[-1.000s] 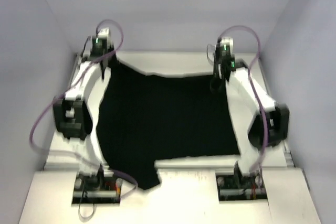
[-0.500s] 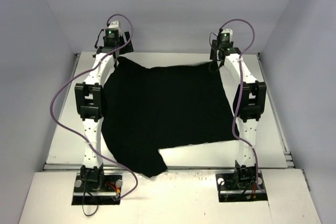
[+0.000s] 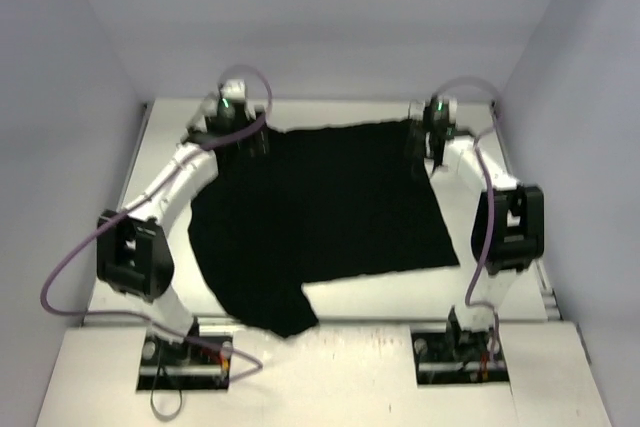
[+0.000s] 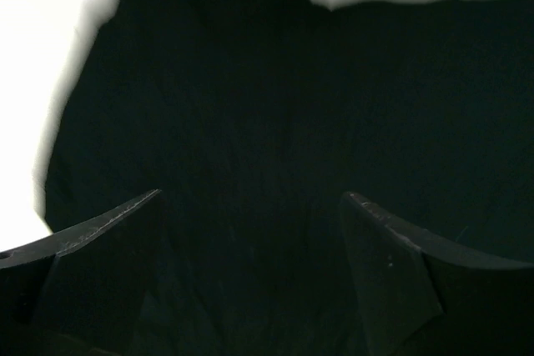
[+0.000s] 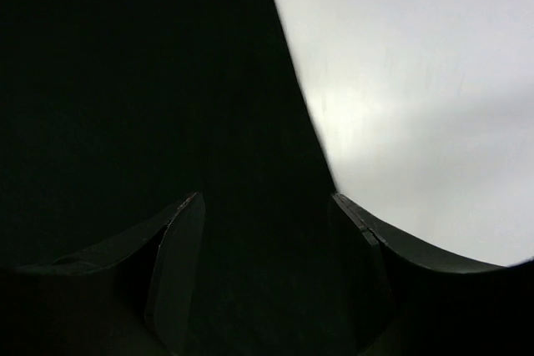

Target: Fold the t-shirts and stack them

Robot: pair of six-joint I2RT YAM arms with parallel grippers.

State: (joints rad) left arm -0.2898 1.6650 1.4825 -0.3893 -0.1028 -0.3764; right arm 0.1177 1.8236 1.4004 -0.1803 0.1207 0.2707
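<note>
The black t-shirt (image 3: pixel 320 217) lies spread on the counter (image 3: pixel 520 292), with no fold made and no stack. The left gripper (image 4: pixel 250 202) at 11 o'clock and the right gripper (image 5: pixel 267 198) at 1 o'clock both gape empty.

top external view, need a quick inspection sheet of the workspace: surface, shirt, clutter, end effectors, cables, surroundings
surface: white table, bare along the sides and near edge
job's things: one black t-shirt, spread flat, not folded; one sleeve reaches the near edge by the left base; no stack seen
clutter: nothing seen
end effectors: left end effector open above the shirt's far left corner; right end effector open above its far right edge; neither holds cloth
cables: purple cables loop loosely off both arms, clear of the shirt
surroundings: plain pale walls on three sides
</note>
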